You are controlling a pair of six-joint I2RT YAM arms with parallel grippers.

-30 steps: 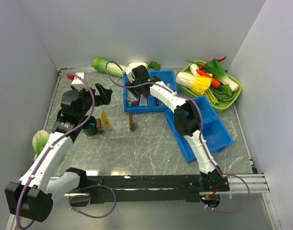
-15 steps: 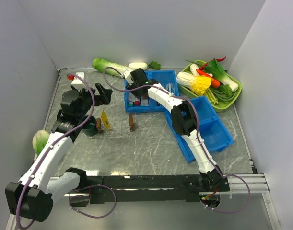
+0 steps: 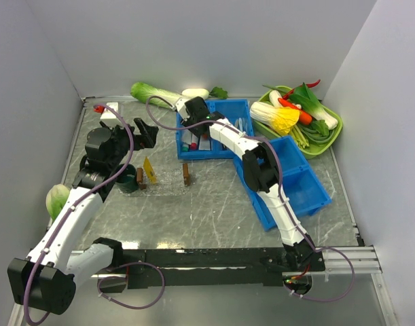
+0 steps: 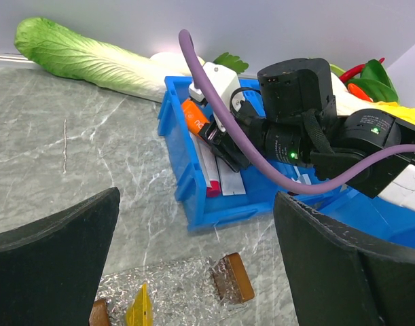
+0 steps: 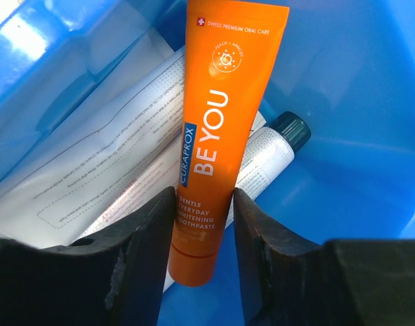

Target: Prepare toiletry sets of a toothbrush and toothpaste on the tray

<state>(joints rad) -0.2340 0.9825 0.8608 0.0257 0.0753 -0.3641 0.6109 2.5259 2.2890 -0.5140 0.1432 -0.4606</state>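
The orange toothpaste (image 5: 217, 136) lies on white packets in the blue bin (image 5: 370, 136). My right gripper (image 5: 204, 204) is down in that bin (image 3: 224, 151), its jaws pressed on both sides of the tube near the cap. In the top view it (image 3: 191, 115) is at the bin's left end. The yellow toothpaste (image 3: 149, 170) lies on the clear tray (image 3: 165, 183), also seen in the left wrist view (image 4: 140, 309). My left gripper (image 3: 147, 132) hovers open and empty above the tray (image 4: 173, 299). No maroon toothbrush shows clearly.
Two small brown blocks (image 3: 186, 173) (image 3: 139, 178) sit on the tray. More blue bins (image 3: 299, 187) stand at the right, a green vegetable dish (image 3: 333, 139) at the back right. A long cabbage (image 3: 153, 93) lies at the back wall, a small one (image 3: 56, 198) at the left.
My right gripper has closed its jaws on the orange toothpaste in the blue bin. My left gripper has barely moved.
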